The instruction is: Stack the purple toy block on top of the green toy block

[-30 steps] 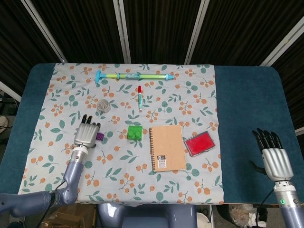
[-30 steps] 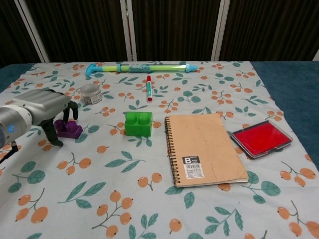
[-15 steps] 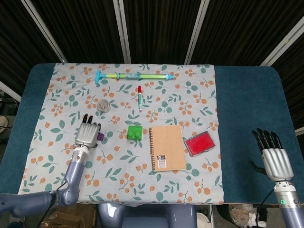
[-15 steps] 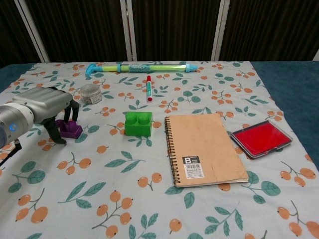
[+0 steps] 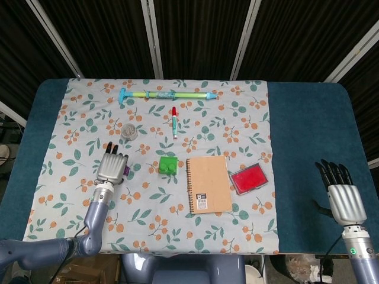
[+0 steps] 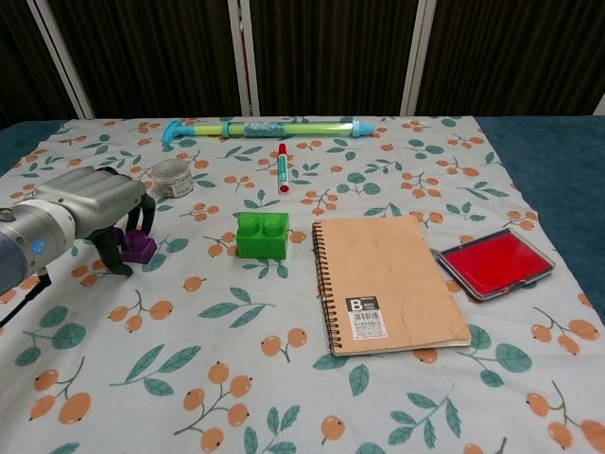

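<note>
The purple block (image 6: 142, 249) rests on the flowered cloth, left of the green block (image 6: 262, 235). My left hand (image 6: 93, 210) arches over the purple block, fingers curved down behind it and the thumb on the cloth in front. Most of the block is hidden under the hand. In the head view only a purple sliver (image 5: 127, 171) shows beside the left hand (image 5: 112, 168), with the green block (image 5: 168, 165) to its right. My right hand (image 5: 341, 194) hovers far right over the blue table, fingers straight and apart, holding nothing.
A spiral notebook (image 6: 388, 281) lies right of the green block, and a red ink pad (image 6: 495, 262) beyond it. Behind are a small round jar (image 6: 172, 177), a red marker (image 6: 282, 167) and a long green-blue toy tube (image 6: 265, 128).
My left hand has slid to the right, further over the purple block, which now shows less. The block stays in place. The right hand has not moved.
</note>
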You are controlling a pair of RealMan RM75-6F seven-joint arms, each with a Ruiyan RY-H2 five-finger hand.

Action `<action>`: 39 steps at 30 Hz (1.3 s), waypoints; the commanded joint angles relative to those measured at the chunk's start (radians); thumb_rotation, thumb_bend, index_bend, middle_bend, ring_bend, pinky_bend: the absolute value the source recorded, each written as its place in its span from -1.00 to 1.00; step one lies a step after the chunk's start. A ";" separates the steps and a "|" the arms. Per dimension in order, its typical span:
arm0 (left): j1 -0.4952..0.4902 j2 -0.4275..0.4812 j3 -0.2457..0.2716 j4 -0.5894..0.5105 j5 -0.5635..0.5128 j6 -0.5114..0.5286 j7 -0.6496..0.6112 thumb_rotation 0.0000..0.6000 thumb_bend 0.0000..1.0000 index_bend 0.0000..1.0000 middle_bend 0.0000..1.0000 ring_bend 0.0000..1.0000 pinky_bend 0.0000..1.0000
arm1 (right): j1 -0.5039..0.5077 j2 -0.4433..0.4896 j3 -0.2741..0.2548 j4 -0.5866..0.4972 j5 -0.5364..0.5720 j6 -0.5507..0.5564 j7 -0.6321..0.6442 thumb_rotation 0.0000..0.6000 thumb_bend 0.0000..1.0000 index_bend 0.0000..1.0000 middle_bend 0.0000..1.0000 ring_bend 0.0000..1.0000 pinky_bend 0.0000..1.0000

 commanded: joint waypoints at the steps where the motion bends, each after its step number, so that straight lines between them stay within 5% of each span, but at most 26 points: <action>1: 0.001 -0.001 0.002 -0.002 0.003 0.007 0.007 1.00 -0.64 -0.13 -0.09 -0.75 -1.00 | 0.000 0.000 -0.001 0.001 0.000 -0.001 0.000 1.00 -0.55 -0.96 -0.87 -0.90 -1.00; 39: 0.004 -0.034 0.008 0.009 0.010 0.066 0.110 1.00 -0.50 -0.05 -0.03 -0.71 -1.00 | -0.002 0.006 0.000 -0.003 0.003 0.000 0.008 1.00 -0.55 -0.96 -0.87 -0.90 -1.00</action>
